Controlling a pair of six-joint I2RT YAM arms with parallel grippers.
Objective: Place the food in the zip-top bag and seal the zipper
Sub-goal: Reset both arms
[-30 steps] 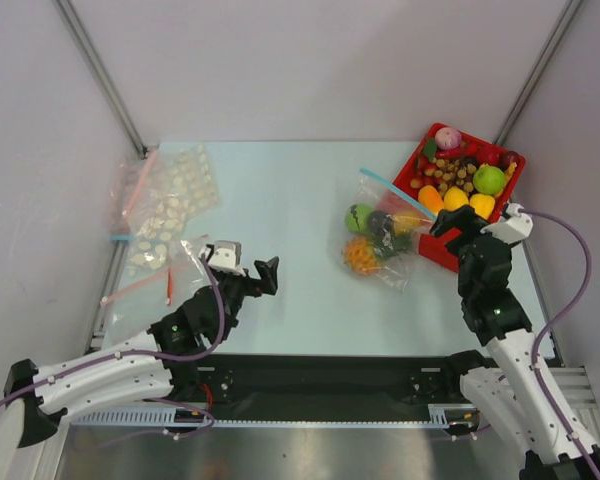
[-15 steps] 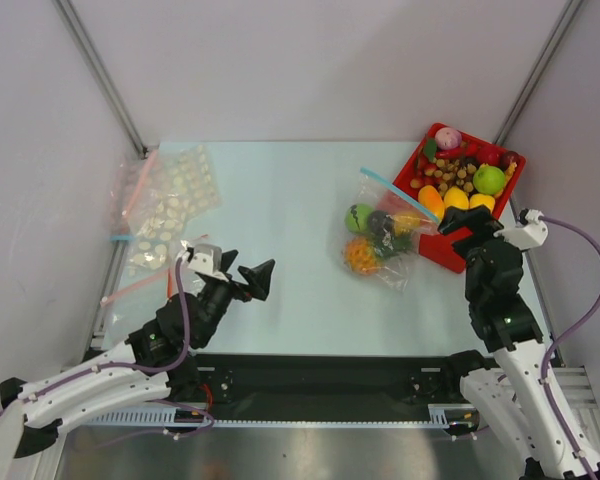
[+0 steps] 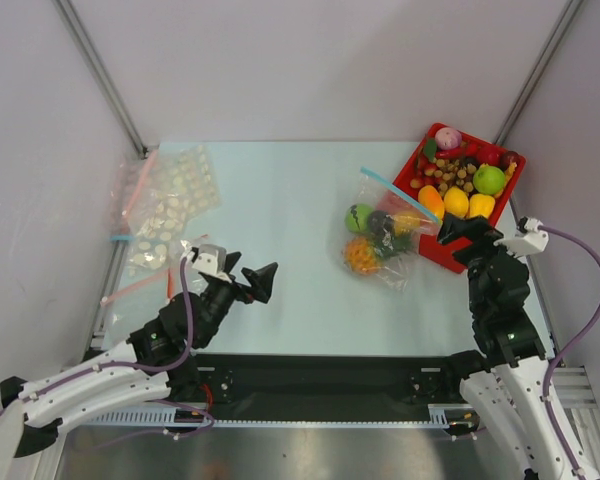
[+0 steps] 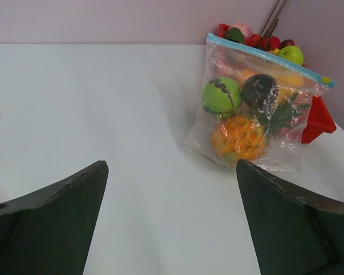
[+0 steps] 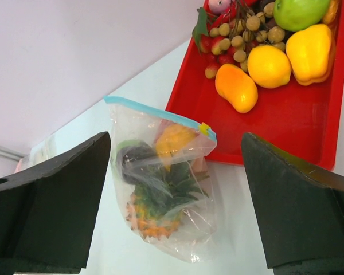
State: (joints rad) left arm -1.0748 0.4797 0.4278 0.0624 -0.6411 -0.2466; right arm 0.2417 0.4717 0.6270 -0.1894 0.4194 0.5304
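Left wrist view showed the left gripper [image 4: 169, 172] spread wide and empty, well short of the red tray [image 5: 304, 120]. The right gripper [image 3: 467, 232] hung equally wide, holding nothing, at the tray's near edge. The zip-top bag [image 4: 258, 103] leaned against the tray's left wall on the bench [image 3: 280, 200], with the pineapple [image 4: 239, 137], green fruit [image 4: 221, 97] and dark piece [image 4: 259, 89] inside. Any gap in the zipper [image 5: 160, 114] could spill the food if the bag slumped. Whether it was shut along its whole length could not be made out.

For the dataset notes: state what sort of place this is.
Probably a robot test cell in a lab: left arm and right arm mounted at a pale table, blank walls with metal rails, toy food in a zip-top bag beside a red tray.
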